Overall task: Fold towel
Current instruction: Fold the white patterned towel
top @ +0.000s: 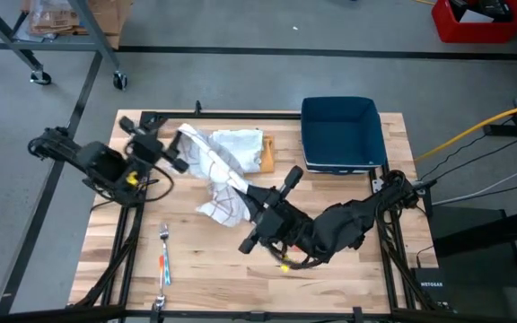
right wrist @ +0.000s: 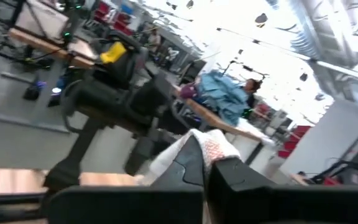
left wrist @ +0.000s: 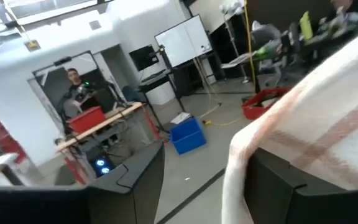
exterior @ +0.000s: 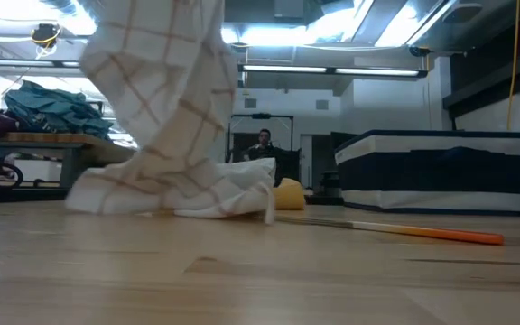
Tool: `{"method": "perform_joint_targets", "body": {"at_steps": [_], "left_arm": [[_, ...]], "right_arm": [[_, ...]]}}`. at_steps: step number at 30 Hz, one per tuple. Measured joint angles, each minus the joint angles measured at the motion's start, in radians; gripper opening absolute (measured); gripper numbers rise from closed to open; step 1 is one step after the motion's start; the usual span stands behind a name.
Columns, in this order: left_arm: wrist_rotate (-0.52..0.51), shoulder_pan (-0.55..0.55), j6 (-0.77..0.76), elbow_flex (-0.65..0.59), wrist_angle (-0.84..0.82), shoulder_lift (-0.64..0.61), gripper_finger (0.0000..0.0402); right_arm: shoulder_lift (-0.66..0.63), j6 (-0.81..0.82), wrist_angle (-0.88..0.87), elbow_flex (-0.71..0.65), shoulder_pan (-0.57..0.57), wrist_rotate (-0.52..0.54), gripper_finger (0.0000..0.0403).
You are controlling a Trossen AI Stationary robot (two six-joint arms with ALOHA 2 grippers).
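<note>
**Checked towel held by the right gripper over the wooden tabletop**

A white cloth towel with thin brown check lines [top: 215, 170] is crumpled and draped near the middle of the pale wooden plank tabletop [top: 196, 269], its lower folds resting on the wood. The left gripper [top: 179, 146] is part open, with the cloth against one finger; the right gripper [top: 251, 199] is pinched together on another edge. A deep blue rectangular plastic bin [top: 341, 135] sits at the far right corner; its contents cannot be made out. A yellow sponge-like block [top: 266, 154] is partly covered by a separate plain white cloth. A metal fork with a light blue handle [top: 163, 256] lies near the front left edge.
</note>
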Motion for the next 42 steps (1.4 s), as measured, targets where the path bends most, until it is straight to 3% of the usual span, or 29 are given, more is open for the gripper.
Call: {"method": "perform_joint_targets", "body": {"at_steps": [14, 26, 31, 36, 42], "left_arm": [[0.066, -0.316, -0.337, 0.000, -0.021, -0.059, 0.0182], [0.069, -0.603, -0.499, 0.000, -0.083, -0.040, 0.0182], [0.073, -0.706, -0.857, -0.026, -0.357, 0.004, 0.0182], [0.077, -0.733, -1.352, -0.084, -0.618, 0.085, 0.0182], [0.134, -0.683, -1.834, -0.168, -0.698, 0.246, 0.0182]], "right_arm": [[-0.001, -0.412, 0.423, 0.000, -0.008, 0.050, 0.0000], [-0.001, -0.525, 0.453, 0.001, -0.023, 0.161, 0.0000], [-0.001, -0.546, 0.451, 0.001, -0.026, 0.158, 0.0000], [-0.001, -0.547, 0.451, 0.001, -0.026, 0.144, 0.0000], [-0.001, -0.547, 0.451, 0.001, -0.026, 0.130, 0.0000]]}}
